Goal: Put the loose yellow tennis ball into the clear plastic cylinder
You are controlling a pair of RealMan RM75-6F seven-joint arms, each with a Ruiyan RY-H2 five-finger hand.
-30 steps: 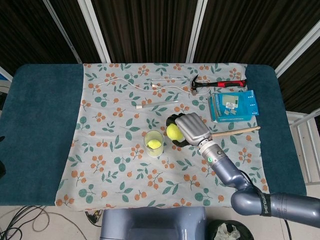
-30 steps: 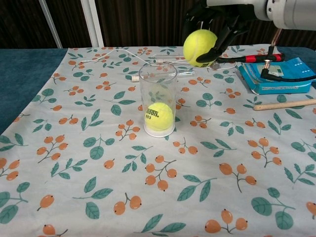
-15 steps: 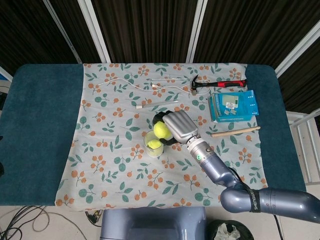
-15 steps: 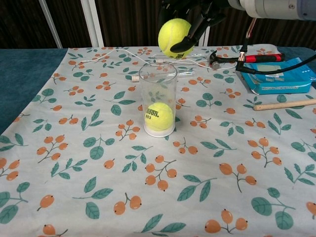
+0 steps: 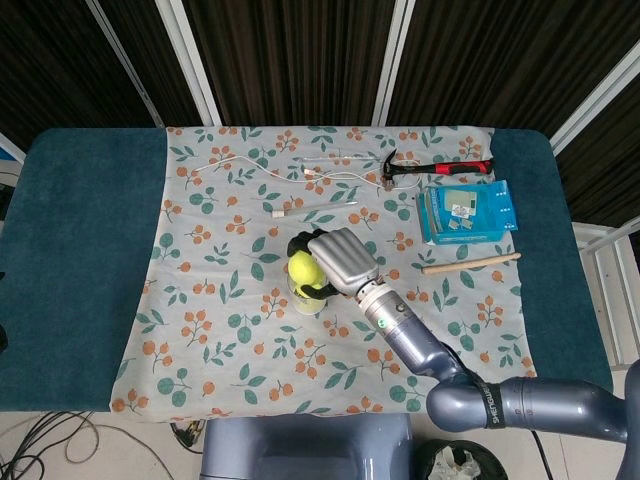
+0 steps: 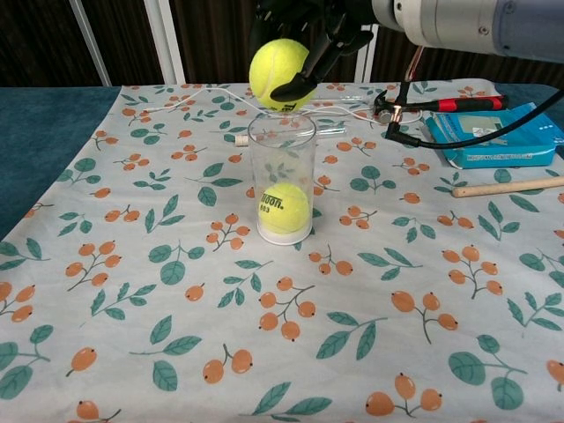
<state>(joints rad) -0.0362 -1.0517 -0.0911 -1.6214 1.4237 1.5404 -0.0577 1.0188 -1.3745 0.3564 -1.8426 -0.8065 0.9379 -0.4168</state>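
Observation:
My right hand (image 6: pixel 304 35) grips a yellow tennis ball (image 6: pixel 279 73) and holds it just above the open top of the clear plastic cylinder (image 6: pixel 282 176). The cylinder stands upright on the floral cloth with another yellow ball (image 6: pixel 285 208) resting at its bottom. From the head view the held ball (image 5: pixel 303 269) covers the cylinder's mouth, and the right hand (image 5: pixel 338 262) sits right beside it. My left hand just shows at the far left edge of the head view.
A hammer with a red handle (image 5: pixel 436 167), a blue box (image 5: pixel 468 212) and a wooden stick (image 5: pixel 472 263) lie to the right. White cables (image 5: pixel 300 175) run across the back of the cloth (image 5: pixel 220 330).
The right hand has carried the ball leftward, from right of the cylinder to directly over its opening.

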